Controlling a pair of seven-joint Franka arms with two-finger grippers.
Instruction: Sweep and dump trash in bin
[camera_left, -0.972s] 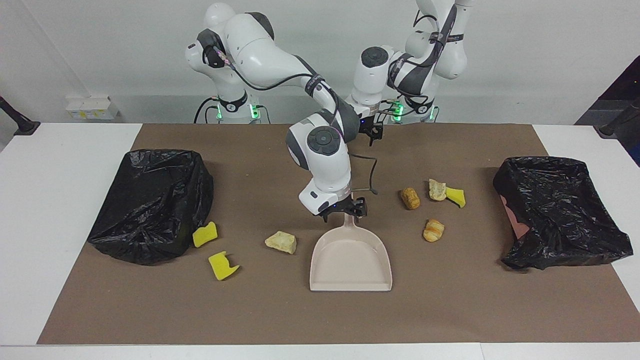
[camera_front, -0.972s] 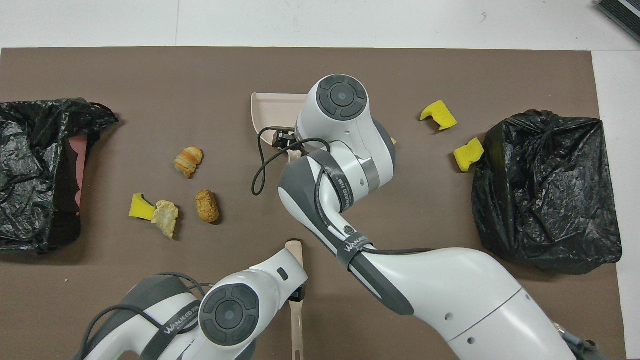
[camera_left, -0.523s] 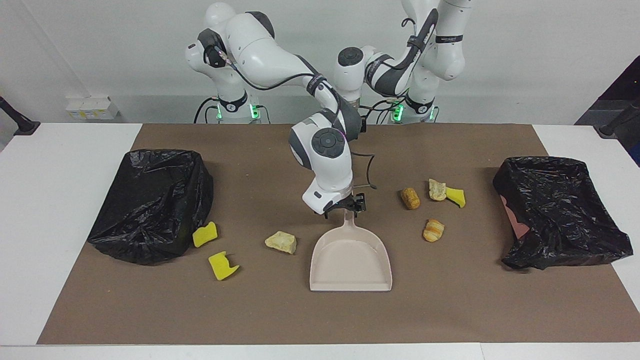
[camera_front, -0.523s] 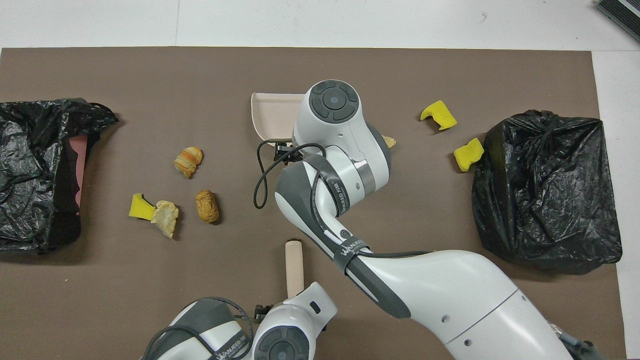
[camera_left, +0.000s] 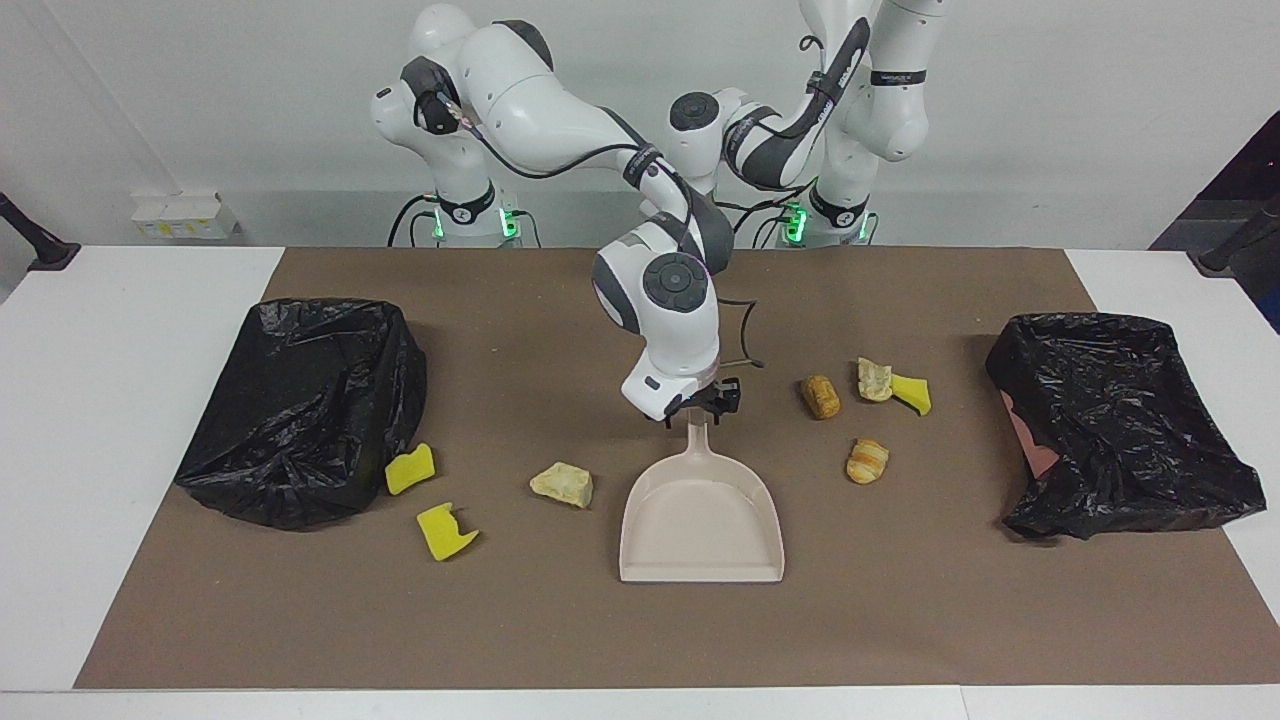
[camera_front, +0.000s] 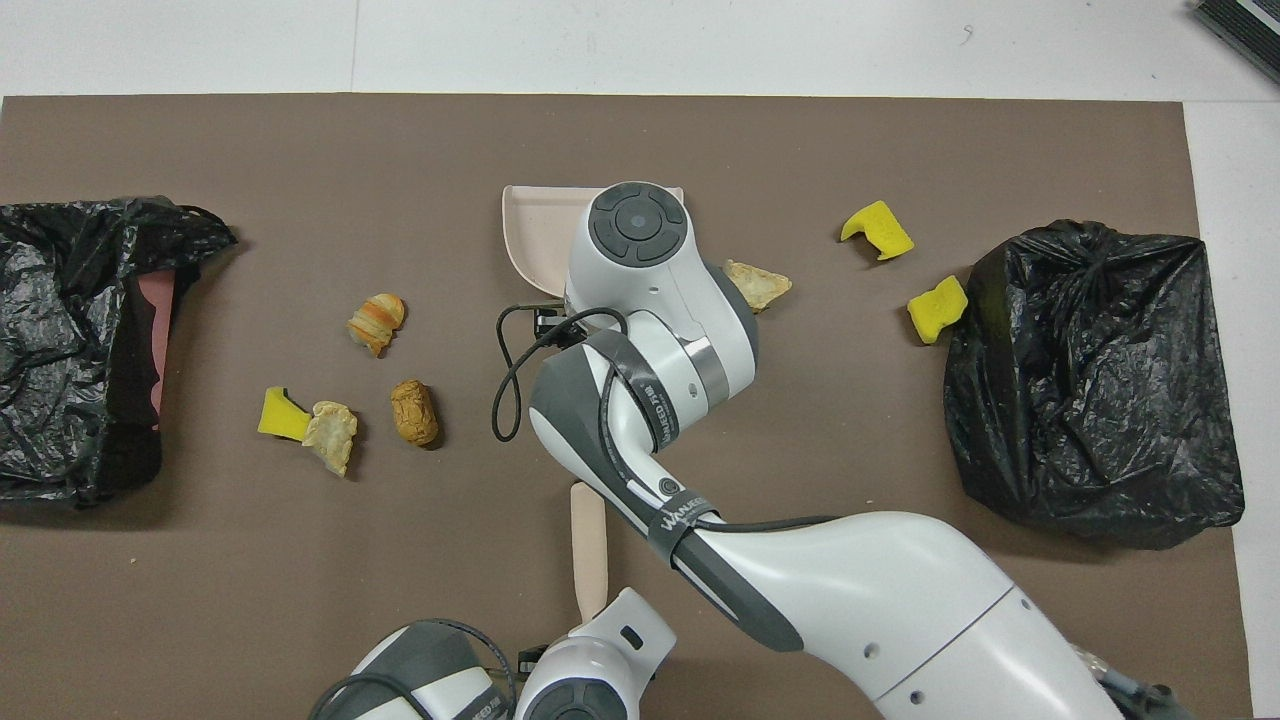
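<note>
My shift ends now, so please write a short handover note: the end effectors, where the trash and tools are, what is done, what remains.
Right end effector: at the tip of the dustpan handle; grip unclear.
Left end effector: over the brush handle; grip unclear.
Trash: two sponge pieces by the right arm's bin, a crusty chunk beside the dustpan, four scraps toward the left arm's bin.
Done: nothing swept; the dustpan is empty.
Left: sweep all seven, dump.

"WANEED" printed on dark band (camera_front: 684, 512) round the right arm; same word, partly cut off, on left arm band (camera_front: 487, 708).
</note>
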